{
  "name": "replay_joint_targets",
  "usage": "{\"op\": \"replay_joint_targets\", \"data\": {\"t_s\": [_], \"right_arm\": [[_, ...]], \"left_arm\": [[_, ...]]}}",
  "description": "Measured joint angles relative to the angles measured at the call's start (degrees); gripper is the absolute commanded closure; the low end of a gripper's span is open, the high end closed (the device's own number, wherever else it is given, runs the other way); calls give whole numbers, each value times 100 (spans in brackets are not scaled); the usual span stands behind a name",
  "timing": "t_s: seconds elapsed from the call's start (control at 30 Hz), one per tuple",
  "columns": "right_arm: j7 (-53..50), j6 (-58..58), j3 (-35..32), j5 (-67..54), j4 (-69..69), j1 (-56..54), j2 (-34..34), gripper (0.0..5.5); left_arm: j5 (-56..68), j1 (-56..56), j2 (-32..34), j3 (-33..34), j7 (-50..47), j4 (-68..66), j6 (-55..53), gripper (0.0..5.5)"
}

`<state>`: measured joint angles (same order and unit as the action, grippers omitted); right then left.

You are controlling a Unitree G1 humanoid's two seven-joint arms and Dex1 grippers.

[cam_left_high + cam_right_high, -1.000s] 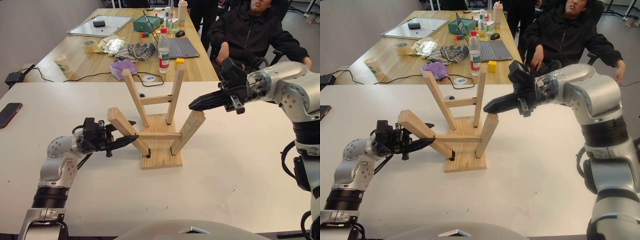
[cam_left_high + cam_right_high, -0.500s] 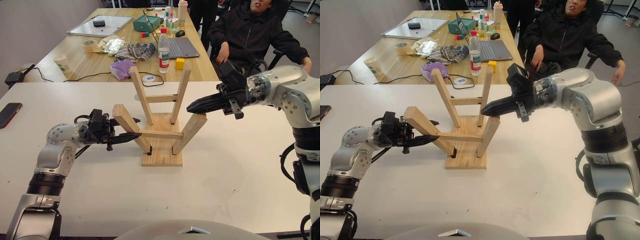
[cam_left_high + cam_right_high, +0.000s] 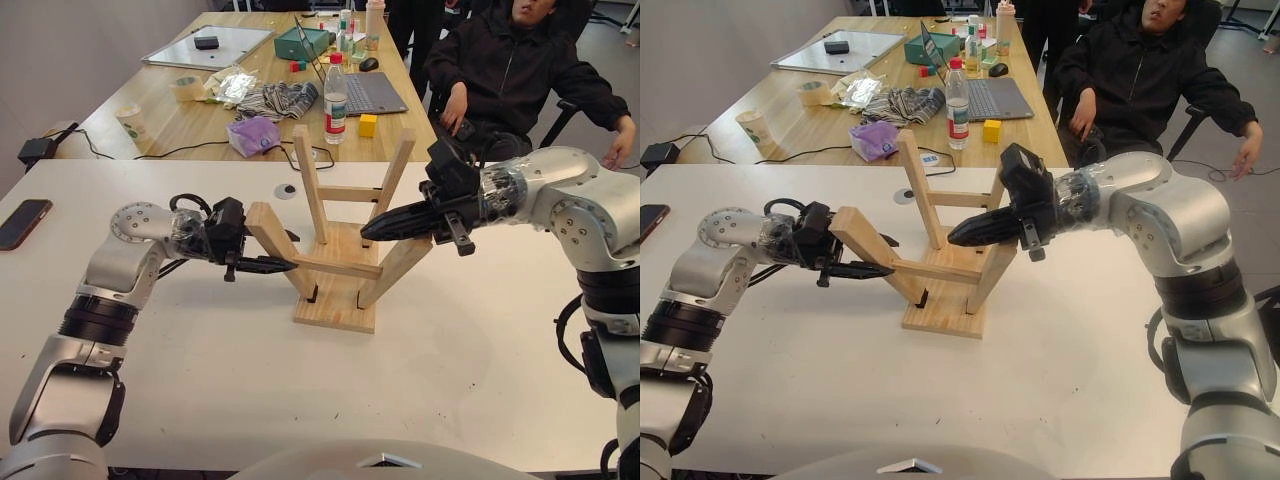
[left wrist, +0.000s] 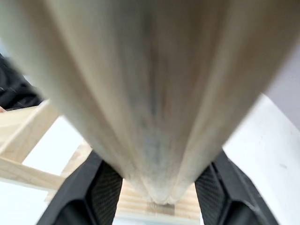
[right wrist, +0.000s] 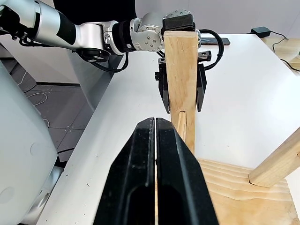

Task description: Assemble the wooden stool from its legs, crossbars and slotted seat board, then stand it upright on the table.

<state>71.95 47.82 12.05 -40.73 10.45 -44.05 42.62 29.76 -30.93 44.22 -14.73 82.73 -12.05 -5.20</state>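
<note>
1. The stool sits upside down near the middle of the counter – seat board flat on the surface, four legs pointing up and splayed outward.
2. Two crossbars show: one joins the far pair of legs, and the other runs between the near pair.
3. The left gripper is at the near left leg. Its jaws sit on either side of the wood, and from the right wrist view we judge them to be pinching it.
4. The right gripper hangs over the middle of the stool, just beside the near right leg. Its jaws are pressed together and hold nothing.
5. We judge the assembly to be nearly done, since every leg stands in the board and the bars we can see are in place. We cannot tell whether each joint is fully seated in its slot.
6. What is left, as we read it, is any last pressing home of the legs – then turning the stool over so that it stands on its feet on the counter.
</note>
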Motion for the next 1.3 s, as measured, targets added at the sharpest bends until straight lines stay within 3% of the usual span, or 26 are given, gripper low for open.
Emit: {"op": "replay_joint_targets", "data": {"t_s": [0.43, 1.1, 1.17, 1.2, 1.3], "right_arm": [[-613, -16, -347, -268, 225, 410, -169, 547], [-727, -14, -568, -255, 269, 593, -160, 547], [-728, -14, -575, -255, 269, 608, -162, 550], [-752, -19, -583, -259, 267, 608, -165, 550], [-844, -31, -582, -355, 300, 580, -391, 550]], "left_arm": [[-177, -765, 68, -587, 263, -393, -250, 346], [-173, -260, 100, -580, -452, 145, -47, 346], [-174, -211, 99, -575, -513, 176, 20, 299], [-326, -135, 94, -597, -726, 213, 79, 283], [-1894, 561, 25, -1462, -1504, 200, -65, 271]]}}
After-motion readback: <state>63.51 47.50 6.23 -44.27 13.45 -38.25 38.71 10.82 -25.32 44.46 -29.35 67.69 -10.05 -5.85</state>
